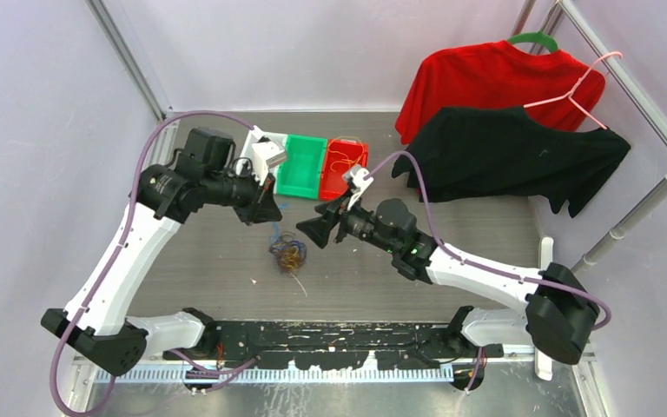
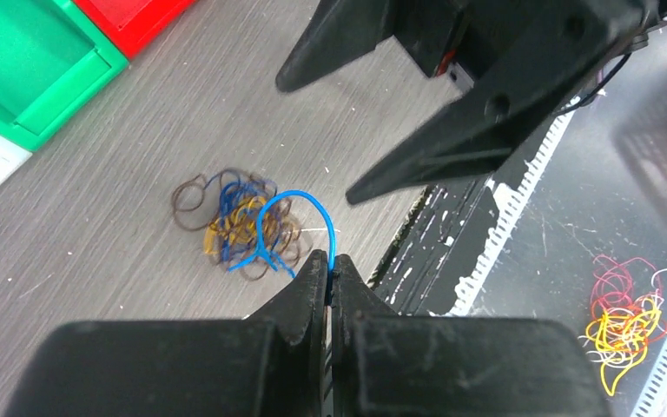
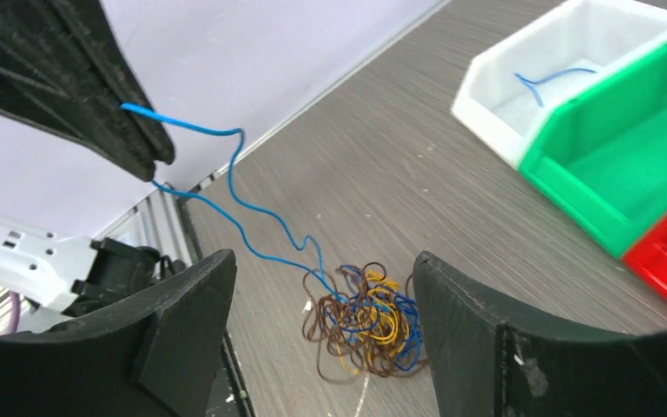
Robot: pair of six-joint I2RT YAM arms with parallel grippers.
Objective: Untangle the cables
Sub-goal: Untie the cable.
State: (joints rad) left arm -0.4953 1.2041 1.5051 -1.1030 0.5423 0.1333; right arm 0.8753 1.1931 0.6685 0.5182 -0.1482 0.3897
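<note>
Stage: early to middle, I'd judge; one strand is being teased out and the knot is mostly intact.
Done so far: one blue wire [image 3: 556, 76] lies alone in the white bin [image 3: 486, 109]. Some thin orange wire [image 1: 347, 159] shows in the red bin [image 1: 334, 193]. The green bin [image 1: 302, 169] looks bare inside.
In hand: the blue cable [image 2: 295, 192] rises off the heap in a loop, its lower end threaded in among the others.
Where the rest is: the clump of cables [image 3: 360, 326] sits on the counter [image 3: 399, 174] between the two arms, near the bins but apart from them. Blue, orange-yellow and brown strands are wound together in it.
Left hand [image 2: 333, 268]: pressed together, pinching the blue cable at the very tips, raised above the counter.
Right hand [image 3: 323, 256]: spread wide, hovering over the clump, holding nothing.
Count, hands: two.
Count, bins: three, side by side, one each of white, green and red.
Count, sorted wires: one blue for certain; the orange may be one or several.
Count, strands in the clump: cannot tell, they are too thin and overlapped; three colours at least.
Elsewhere: one separate small heap of red, yellow and white wires [image 2: 625, 321] lies beyond the counter's near edge.
Left to do, as I judge: free the blue one fully, then every other strand in turn.
</note>
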